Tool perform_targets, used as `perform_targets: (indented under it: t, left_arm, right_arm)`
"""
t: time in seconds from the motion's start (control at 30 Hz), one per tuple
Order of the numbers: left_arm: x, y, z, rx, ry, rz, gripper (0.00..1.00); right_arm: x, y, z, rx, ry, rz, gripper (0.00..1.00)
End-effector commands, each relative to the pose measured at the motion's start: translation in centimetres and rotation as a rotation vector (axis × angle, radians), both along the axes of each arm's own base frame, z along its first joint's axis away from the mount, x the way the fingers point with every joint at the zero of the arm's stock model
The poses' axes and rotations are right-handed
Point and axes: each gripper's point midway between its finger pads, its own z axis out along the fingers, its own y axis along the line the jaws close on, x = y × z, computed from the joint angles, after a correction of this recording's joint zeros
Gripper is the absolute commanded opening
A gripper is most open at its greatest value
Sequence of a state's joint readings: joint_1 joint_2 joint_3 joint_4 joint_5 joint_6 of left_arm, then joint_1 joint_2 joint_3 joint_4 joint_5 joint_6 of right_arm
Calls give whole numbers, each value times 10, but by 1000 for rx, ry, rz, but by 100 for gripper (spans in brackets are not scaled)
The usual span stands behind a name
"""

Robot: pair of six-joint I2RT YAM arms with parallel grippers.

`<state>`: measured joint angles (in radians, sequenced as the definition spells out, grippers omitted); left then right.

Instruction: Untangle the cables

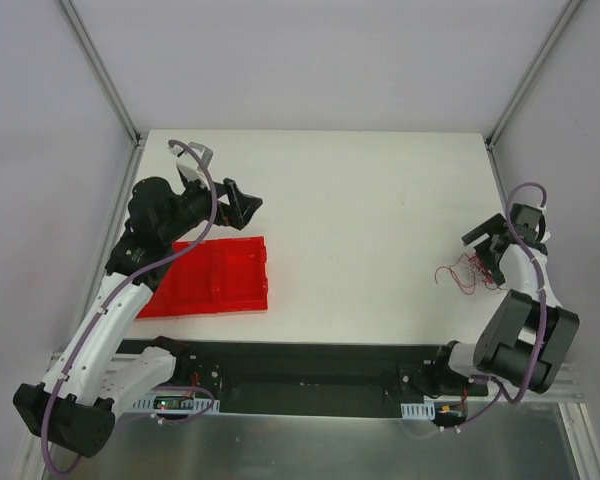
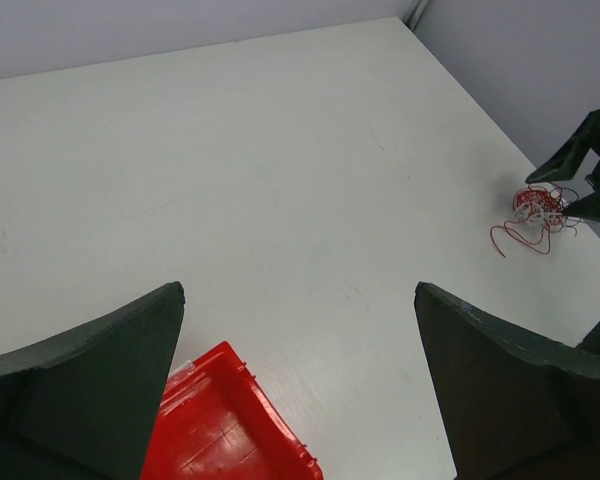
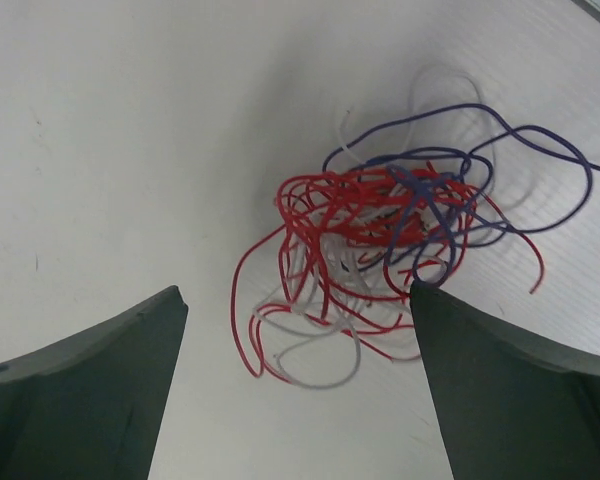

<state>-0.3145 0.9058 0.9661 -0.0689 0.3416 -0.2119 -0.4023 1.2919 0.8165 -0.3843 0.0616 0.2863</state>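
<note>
While the left arm bends over the left side of the white counter (image 1: 370, 200), its left claw (image 1: 248, 210) hangs released, fingers spread wide and gripping nothing. A red tray (image 1: 215, 277) lies flat on the counter just under and nearer than that claw, and its corner shows low in the left wrist view (image 2: 225, 420). Far to the right, near the counter's right edge, lie the cables (image 1: 460, 272): thin red, whitish and purple wires knotted in one small loopy tangle (image 3: 380, 250), with loose ends trailing outward. The right claw (image 1: 485, 258) sits just beside them, also spread wide and holding nothing. One finger (image 3: 500, 390) shows at the tangle's rim; whether it touches I cannot tell.
</note>
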Motion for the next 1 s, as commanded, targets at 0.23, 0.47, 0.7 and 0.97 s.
perform_targets:
  t: [0.23,0.47,0.7,0.97]
  left_arm:
    - [-8,-30,-2,-33,43,-146,97]
    - [-4,-35,-12,-38,92,-158,91]
    - [0,-45,-24,-53,157,-191,79]
    - [0,-71,-50,-79,306,-315,63]
  right_arm:
    - [21,33,-37,4,170,161,80]
    - [10,144,-31,84,102,502,75]
    - [-24,247,-9,301,24,836,75]
    - [-41,264,34,184,-42,986,77]
